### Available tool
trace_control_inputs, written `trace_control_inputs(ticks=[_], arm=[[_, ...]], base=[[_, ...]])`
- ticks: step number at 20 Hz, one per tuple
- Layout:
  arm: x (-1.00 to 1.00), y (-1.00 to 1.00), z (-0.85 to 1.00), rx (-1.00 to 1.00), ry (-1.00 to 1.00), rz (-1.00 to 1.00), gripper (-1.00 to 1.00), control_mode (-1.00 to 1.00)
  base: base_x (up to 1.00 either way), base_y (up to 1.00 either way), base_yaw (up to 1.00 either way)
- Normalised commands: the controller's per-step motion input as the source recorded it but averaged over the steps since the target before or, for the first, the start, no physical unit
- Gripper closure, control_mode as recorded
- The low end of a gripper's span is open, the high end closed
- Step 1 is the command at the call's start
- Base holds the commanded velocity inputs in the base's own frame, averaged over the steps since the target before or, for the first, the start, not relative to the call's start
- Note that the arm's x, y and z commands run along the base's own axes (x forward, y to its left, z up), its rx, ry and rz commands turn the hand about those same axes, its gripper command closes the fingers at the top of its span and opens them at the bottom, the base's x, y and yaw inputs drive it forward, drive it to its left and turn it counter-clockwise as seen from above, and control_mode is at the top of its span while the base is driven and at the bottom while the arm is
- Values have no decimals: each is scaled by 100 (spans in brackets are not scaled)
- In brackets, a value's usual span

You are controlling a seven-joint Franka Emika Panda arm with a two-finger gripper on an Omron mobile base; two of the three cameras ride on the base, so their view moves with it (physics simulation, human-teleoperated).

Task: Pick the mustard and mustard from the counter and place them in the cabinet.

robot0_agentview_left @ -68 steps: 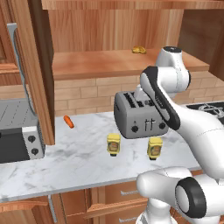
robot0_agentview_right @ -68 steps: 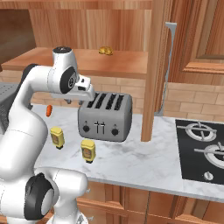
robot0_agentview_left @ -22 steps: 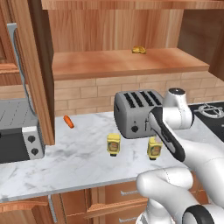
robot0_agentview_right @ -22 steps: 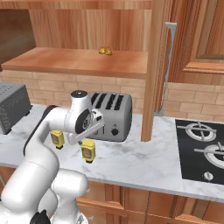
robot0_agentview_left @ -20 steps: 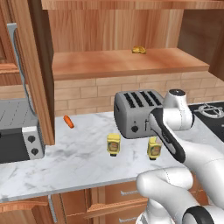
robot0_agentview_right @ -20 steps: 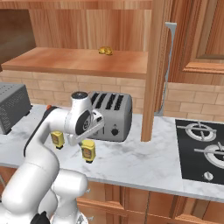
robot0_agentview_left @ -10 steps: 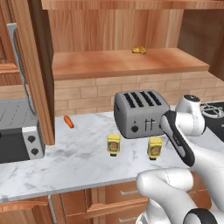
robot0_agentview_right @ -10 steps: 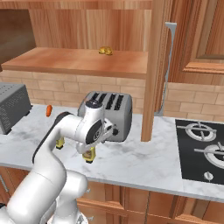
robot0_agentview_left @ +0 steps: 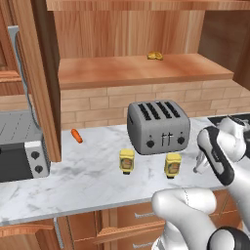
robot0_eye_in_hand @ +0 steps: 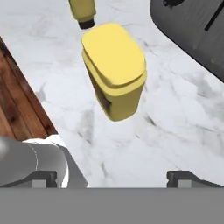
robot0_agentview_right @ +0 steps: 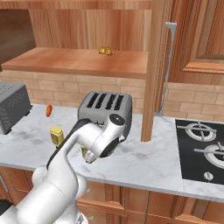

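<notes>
Going left to right in the left base view: a grey microwave-looking box [robot0_agentview_left: 19, 156] is sitting at the left edge on the table [robot0_agentview_left: 88, 178], with a small orange carrot [robot0_agentview_left: 76, 135] lying a bit right of it, up toward the brick wall. Center frame, the first mustard [robot0_agentview_left: 126, 160] is standing upright on the marble, and the second mustard [robot0_agentview_left: 172, 165] is standing just right of it, both in front of the silver toaster [robot0_agentview_left: 157, 126]. Upper center, the cabinet [robot0_agentview_left: 141, 71] is showing its wide wooden shelf with a little yellow-brown lump [robot0_agentview_left: 155, 55] resting on it, and its tall door is hanging open at upper left.

At the right edge the arm is bending down low, and the hand [robot0_agentview_left: 199, 163] is hovering just right of the second mustard, not touching it.

In the hand view that bottle [robot0_eye_in_hand: 114, 71] is sitting in the upper middle of the frame, flat base end toward the camera, with the other one [robot0_eye_in_hand: 82, 11] peeking in at the top edge. The two fingertips [robot0_eye_in_hand: 186, 178] are poking up at the far bottom corners, so the hand is spread wide with nothing between them.

In the right base view the arm's wrist is covering most of the nearer bottle; the other one [robot0_agentview_right: 56, 135] is standing clear at left center.
</notes>
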Motion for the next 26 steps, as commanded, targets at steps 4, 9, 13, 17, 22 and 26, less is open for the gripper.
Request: trace_control_inputs(ticks=[4,9,13,17,22,26], arm=[[0,0,-25,25,2,3,-100,-100],[0,0,-26,28,0,2,-100,-100],[-3,0,-24,30,0,3,-100,-100],[-1,0,-1,4,0,0,-100,-100],[0,1,0,7,-1,0,-100,-100],[0,11,12,12,-3,2,-100,-100]], base=[[0,0,0],[0,0,0],[0,0,0],[0,0,0],[0,0,0],[0,0,0]])
